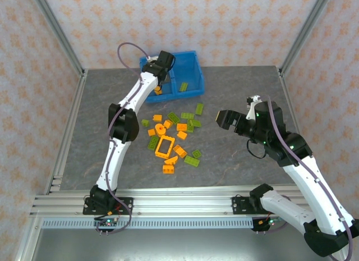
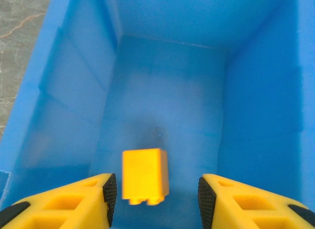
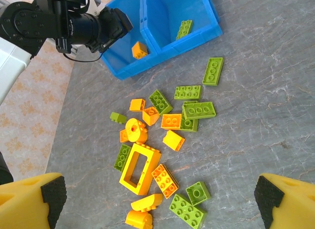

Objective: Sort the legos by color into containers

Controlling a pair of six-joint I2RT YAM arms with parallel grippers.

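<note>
One orange lego (image 2: 145, 176), loose below the parted left gripper (image 2: 157, 199), and one green lego (image 3: 184, 29) are seen in the blue bin (image 2: 261, 91); right gripper (image 3: 160, 197) spread wide.

A: Bin (image 1: 188, 55), position?
B: Far side of the desk (image 1: 247, 98), left of centre. A divider splits it into a left compartment (image 2: 162, 91) and a right compartment (image 3: 170, 12).
A: Contents?
B: First brick (image 2: 145, 175) in the left one, below the left hand (image 2: 155, 195), beyond its fingers and clear of both. Second brick (image 3: 184, 29) in the right one (toward the near wall).
A: The rest?
B: Loose pile (image 1: 175, 134) on the desk before the bin, with the frame piece (image 1: 165, 146) toward its near side. Right hand (image 1: 224, 119) to the right of the pile, above the desk.
</note>
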